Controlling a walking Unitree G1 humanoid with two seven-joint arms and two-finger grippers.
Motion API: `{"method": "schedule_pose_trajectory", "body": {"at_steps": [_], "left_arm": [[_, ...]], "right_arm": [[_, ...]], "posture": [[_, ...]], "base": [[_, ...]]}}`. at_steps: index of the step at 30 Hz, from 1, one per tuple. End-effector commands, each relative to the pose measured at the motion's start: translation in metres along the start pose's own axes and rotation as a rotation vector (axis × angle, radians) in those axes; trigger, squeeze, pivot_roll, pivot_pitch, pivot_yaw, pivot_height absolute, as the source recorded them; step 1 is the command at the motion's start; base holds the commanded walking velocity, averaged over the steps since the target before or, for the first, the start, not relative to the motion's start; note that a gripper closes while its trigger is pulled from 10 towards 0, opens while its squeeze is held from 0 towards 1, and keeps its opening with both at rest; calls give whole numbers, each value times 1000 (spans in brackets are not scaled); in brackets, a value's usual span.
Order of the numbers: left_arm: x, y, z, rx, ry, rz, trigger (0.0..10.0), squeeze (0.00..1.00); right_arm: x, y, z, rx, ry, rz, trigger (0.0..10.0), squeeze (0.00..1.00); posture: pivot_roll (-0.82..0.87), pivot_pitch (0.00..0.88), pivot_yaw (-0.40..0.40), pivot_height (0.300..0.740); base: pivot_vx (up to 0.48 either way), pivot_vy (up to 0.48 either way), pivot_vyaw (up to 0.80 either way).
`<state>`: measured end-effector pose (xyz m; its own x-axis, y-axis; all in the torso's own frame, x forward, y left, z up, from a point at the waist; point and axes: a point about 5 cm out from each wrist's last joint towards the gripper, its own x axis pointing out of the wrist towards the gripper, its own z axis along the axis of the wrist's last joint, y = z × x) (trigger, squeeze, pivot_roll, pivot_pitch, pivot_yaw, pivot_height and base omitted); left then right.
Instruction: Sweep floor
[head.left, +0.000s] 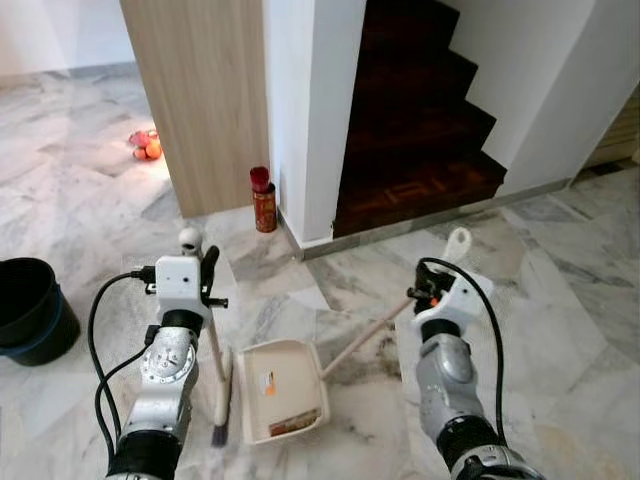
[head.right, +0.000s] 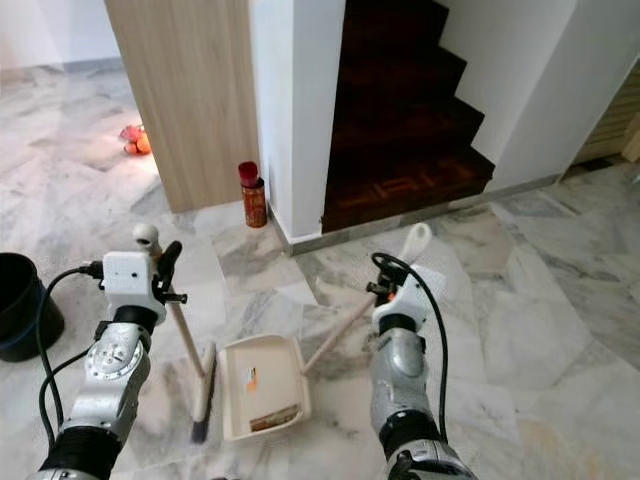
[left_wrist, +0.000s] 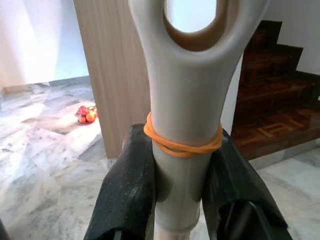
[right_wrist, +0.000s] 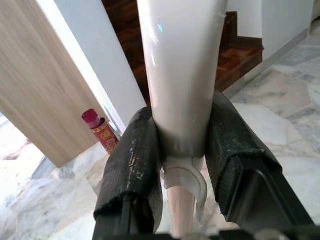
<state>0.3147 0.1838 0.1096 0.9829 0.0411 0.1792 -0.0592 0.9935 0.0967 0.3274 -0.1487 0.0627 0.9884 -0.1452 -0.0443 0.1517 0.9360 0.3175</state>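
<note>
Left pincer (left_wrist: 177, 185) clamped on the broom (head.left: 215, 375) handle, an orange rubber band (left_wrist: 182, 142) just above the fingers; bristles on the marble floor (head.left: 560, 300). Right pincer (right_wrist: 182, 165) clamped on the dustpan (head.left: 283, 390) handle. Dustpan lies just right of the broom head. Red can (head.left: 263, 199) far, by the wall; black bucket (head.left: 30, 310) left.

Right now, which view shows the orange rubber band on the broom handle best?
The left wrist view: the orange rubber band circles the broom handle just above the left end effector. The eye views show that handle too small to resolve the band.
</note>
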Motion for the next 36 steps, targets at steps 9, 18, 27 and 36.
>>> {"method": "schedule_pose_trajectory", "body": {"at_steps": [9, 18, 27, 36], "left_arm": [[5, -2, 10, 5, -39, -14, 10000, 0], [5, -5, 10, 2, -40, -19, 10000, 0], [5, -5, 10, 1, -40, -24, 10000, 0], [5, -6, 10, 0, -39, -29, 10000, 0]], "right_arm": [[5, 8, 9, -7, -35, 31, 10000, 0], [5, 10, 8, 13, -30, 40, 10000, 0], [4, 12, 7, 0, -28, 51, 10000, 0], [4, 12, 6, 14, -25, 49, 10000, 0]], "posture": [[61, 0, -60, 740], [66, 0, -60, 740], [67, 0, -59, 740], [66, 0, -55, 740]], "base": [[0, 415, 146], [0, 414, 319], [0, 416, 0], [0, 414, 154]]}}
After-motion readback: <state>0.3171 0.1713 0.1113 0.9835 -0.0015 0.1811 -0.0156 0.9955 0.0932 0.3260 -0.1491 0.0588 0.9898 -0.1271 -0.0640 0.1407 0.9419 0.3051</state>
